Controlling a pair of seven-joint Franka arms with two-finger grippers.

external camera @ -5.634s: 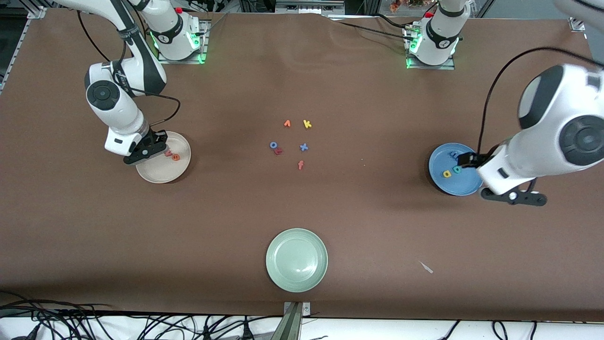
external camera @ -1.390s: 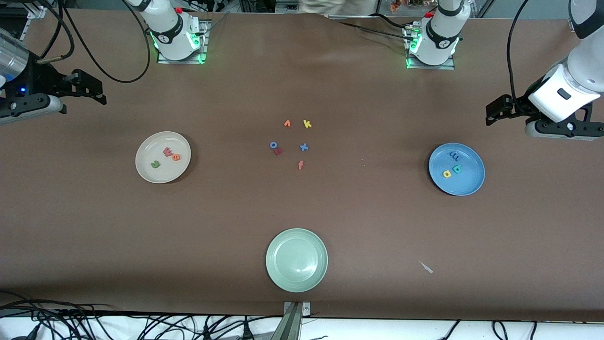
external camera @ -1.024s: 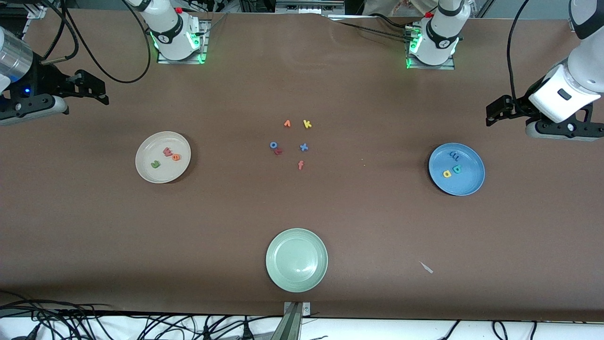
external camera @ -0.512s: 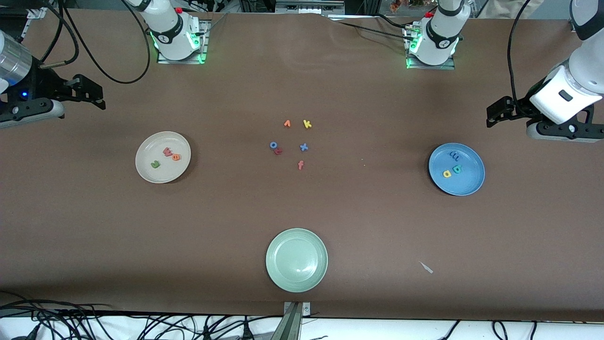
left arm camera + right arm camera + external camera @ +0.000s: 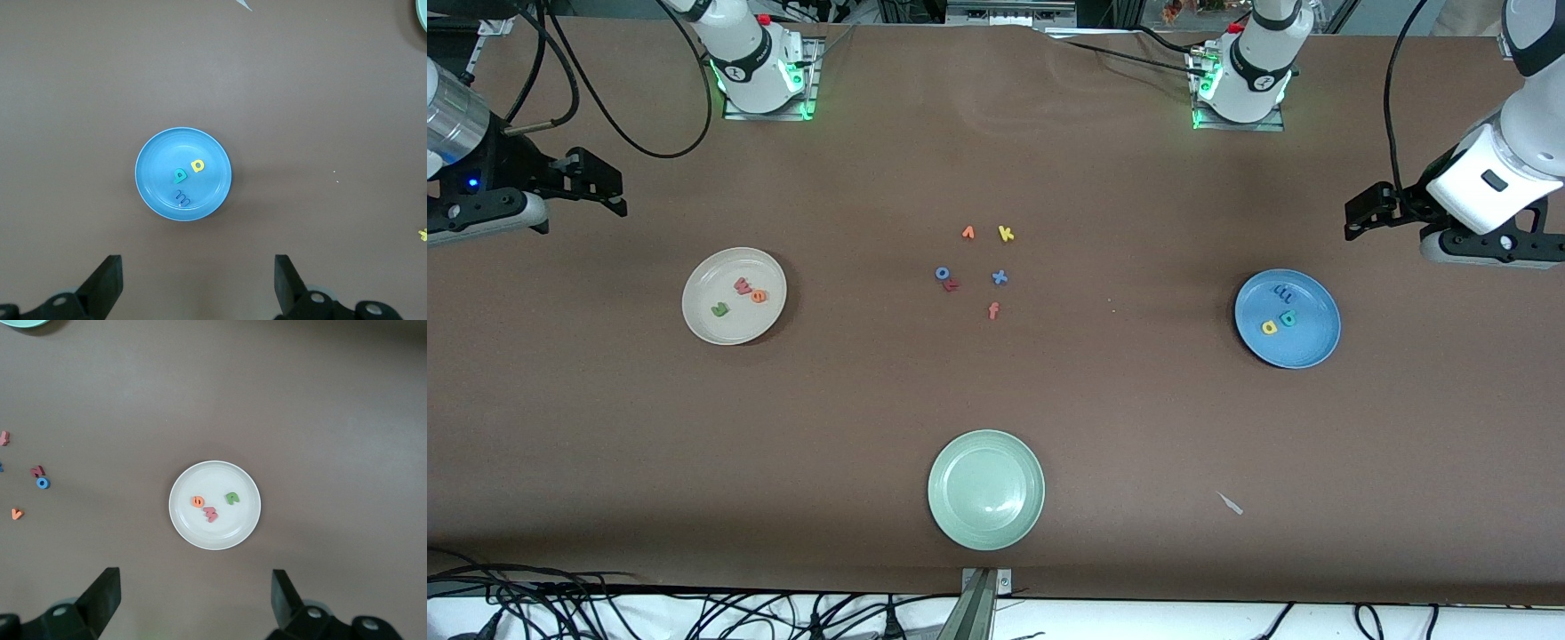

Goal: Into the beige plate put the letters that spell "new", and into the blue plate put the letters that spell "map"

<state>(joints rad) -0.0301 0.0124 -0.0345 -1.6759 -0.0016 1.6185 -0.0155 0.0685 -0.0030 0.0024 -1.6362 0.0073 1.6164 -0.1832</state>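
Note:
The beige plate (image 5: pixel 738 327) lies toward the right arm's end of the table. In it are the green n (image 5: pixel 719 309), orange e (image 5: pixel 758 296) and pinkish-red w (image 5: pixel 742 285). The blue plate (image 5: pixel 1309 348) lies toward the left arm's end and holds the blue m (image 5: pixel 1283 291), teal a (image 5: pixel 1287 318) and yellow p (image 5: pixel 1269 328). My right gripper (image 5: pixel 615 191) hangs open and empty, high above bare table beside the beige plate (image 5: pixel 233 528). My left gripper (image 5: pixel 1357 213) is also open and empty, high above the table beside the blue plate (image 5: pixel 155 188).
Loose letters lie mid-table: orange v (image 5: pixel 967 233), yellow k (image 5: pixel 1006 234), blue o (image 5: pixel 942 273), a red letter (image 5: pixel 951 285), blue x (image 5: pixel 1000 277), orange-red f (image 5: pixel 993 310). A pale green plate (image 5: pixel 985 489) sits near the front edge. A white scrap (image 5: pixel 1231 504) lies nearby.
Both grippers have risen off their plates and drawn back toward the table's ends, which uncovers the green n. Over the last second they barely shift.

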